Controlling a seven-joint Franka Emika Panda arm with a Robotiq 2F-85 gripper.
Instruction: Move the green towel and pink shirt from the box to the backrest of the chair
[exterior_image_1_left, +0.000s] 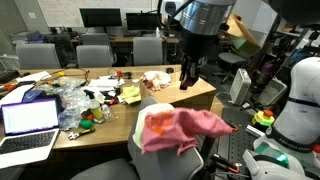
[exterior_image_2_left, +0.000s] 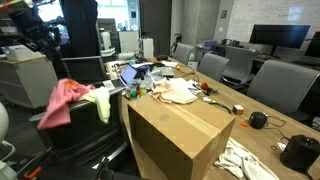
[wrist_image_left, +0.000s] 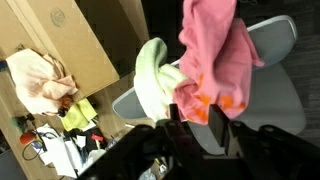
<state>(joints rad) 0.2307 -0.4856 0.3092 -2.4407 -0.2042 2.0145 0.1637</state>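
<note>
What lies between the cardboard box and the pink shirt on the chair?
The green towel: in the wrist view it hangs on the chair between the cardboard box and the pink shirt, right beside the shirt.

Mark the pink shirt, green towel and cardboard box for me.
pink shirt (wrist_image_left: 215, 45), wrist view, upper fold
green towel (wrist_image_left: 150, 80), wrist view, draped middle
cardboard box (exterior_image_2_left: 170, 145), an exterior view, side wall

No text, label, brand or number can be read anywhere except the brand name on the robot arm; the laptop screen shows blank white.
</note>
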